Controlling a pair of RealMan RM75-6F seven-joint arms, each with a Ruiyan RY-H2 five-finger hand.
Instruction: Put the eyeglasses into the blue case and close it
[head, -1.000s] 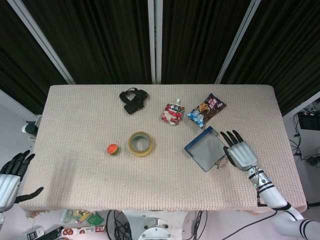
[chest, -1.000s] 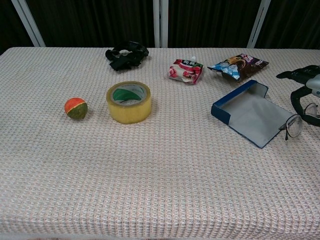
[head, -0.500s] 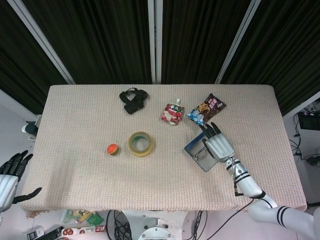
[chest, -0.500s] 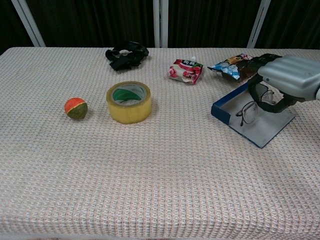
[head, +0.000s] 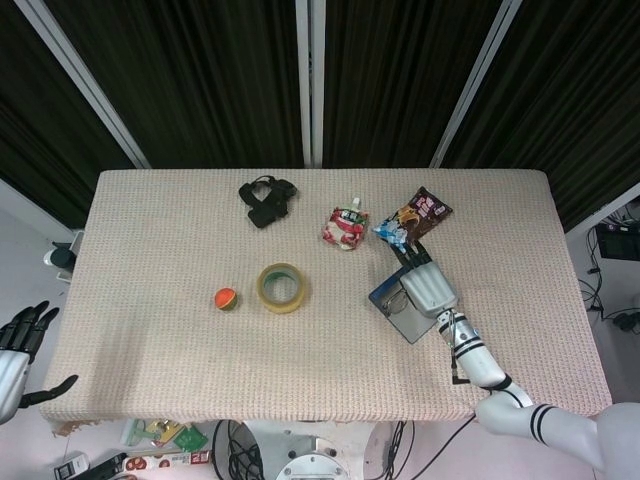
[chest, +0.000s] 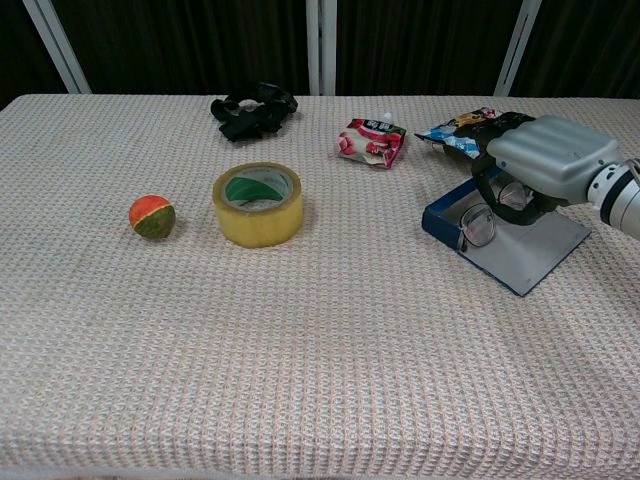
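Eyeglasses (chest: 490, 215) hang in the right hand (chest: 545, 160), whose fingers hold them low over the open blue case (chest: 530, 250) on the table (chest: 320, 340). Off the table's near-left corner, the left hand (head: 14, 350) holds nothing, fingers spread.

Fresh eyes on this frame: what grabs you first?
The right hand at the table's right side, holding the eyeglasses over the open blue case, one lens hanging by the case's near-left wall. Next, the yellow tape roll mid-table with the orange-green ball to its left. The left hand hangs off the table's left edge, fingers apart.
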